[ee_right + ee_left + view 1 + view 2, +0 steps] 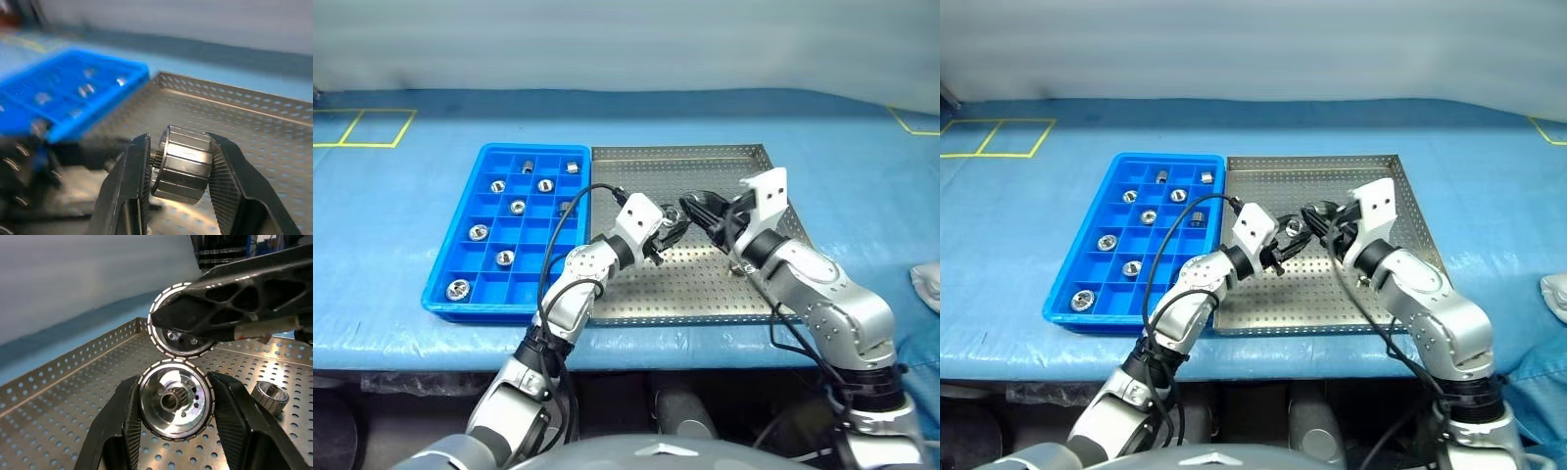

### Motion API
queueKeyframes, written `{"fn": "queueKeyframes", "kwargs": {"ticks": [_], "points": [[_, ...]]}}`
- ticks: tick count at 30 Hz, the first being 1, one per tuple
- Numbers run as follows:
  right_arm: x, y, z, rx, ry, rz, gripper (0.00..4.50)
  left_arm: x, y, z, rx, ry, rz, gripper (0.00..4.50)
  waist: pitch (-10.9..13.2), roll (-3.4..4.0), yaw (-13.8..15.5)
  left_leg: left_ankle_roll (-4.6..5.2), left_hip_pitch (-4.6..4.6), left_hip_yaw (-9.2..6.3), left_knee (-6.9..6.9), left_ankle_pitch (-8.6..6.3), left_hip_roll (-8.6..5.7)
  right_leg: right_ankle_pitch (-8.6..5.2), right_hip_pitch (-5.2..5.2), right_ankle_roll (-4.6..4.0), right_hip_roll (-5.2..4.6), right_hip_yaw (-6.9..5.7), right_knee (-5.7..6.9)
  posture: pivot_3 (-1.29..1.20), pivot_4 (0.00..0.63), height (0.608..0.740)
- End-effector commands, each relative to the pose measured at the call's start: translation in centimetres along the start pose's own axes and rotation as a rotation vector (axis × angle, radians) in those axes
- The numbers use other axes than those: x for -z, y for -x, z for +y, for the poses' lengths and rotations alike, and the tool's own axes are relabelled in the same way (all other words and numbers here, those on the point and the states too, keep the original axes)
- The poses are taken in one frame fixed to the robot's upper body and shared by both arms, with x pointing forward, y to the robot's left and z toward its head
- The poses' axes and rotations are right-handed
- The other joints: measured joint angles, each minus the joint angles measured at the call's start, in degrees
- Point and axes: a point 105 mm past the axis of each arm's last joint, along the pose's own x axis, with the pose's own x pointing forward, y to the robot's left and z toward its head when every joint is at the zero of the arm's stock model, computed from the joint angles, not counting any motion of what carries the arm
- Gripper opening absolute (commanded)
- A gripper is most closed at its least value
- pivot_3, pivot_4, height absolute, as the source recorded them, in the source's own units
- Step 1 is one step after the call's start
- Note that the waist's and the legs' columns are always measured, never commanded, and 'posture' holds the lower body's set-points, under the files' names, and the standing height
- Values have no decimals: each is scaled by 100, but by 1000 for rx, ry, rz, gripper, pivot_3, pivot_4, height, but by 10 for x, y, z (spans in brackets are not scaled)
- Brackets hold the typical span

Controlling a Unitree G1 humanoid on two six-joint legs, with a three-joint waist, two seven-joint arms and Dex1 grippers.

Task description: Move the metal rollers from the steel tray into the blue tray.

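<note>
In the left wrist view the right gripper's finger [230, 308] covers most of 1 metal roller [178, 340], leaving a ribbed arc at 9 o'clock of it. In the right wrist view the blue tray [68, 98] is smeared, its contents mere pale streaks, and the left gripper [29, 161] at 9 o'clock of the held roller [183, 164] is a dark blur cut by the picture's edge.

A blue sheet [411, 225] with yellow tape lines [362, 127] covers the table before a pale wall [626, 39].
</note>
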Motion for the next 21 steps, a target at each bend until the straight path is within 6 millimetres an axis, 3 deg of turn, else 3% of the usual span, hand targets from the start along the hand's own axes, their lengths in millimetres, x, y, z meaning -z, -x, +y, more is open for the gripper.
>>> {"fn": "queueKeyframes", "kwargs": {"ticks": [1, 4, 7, 11, 16, 21], "points": [[-1, 0, -22, 149, 259, -20, 1289, -18, 10, 19, -89, 165, -45, 1822, 3, -5, -6, 0, 0, -2, -1, 0, 1, 0, -1, -1, 1, -2, 1, 41, 150, 740], [-12, 0, -32, 218, 398, -69, 1289, -26, 13, 20, -102, 396, -75, 1822, 2, -3, 5, 0, -6, 4, -6, 0, 3, 0, -15, -1, 2, 1, 8, 48, 150, 740], [-19, -1, -34, 236, 388, -127, 1289, -39, 20, 20, -109, 408, -106, 1822, 4, -6, 58, 0, -15, 2, -6, 0, 2, 1, -18, 1, 2, 1, 1, 56, 150, 740], [-25, 0, -13, 93, 143, -188, 1289, -50, 38, 33, -241, -32, -22, 1822, 4, -6, 83, 0, -11, -3, -9, 0, 2, 0, -16, 0, 6, 1, 4, 74, 150, 740], [-32, 2, -9, 69, 65, -232, 1289, -32, 68, 62, -428, -388, 248, 1822, 6, -9, 140, 0, -1, -5, -3, 0, 1, 0, -2, -1, 4, 2, 4, 90, 150, 740], [-26, 0, -4, 45, 54, -217, 1289, -30, 90, 79, -526, -518, 379, 1822, 7, -10, 196, 0, -1, -7, -4, 0, 2, -1, -2, -3, 3, -2, 3, 118, 150, 740]]}}
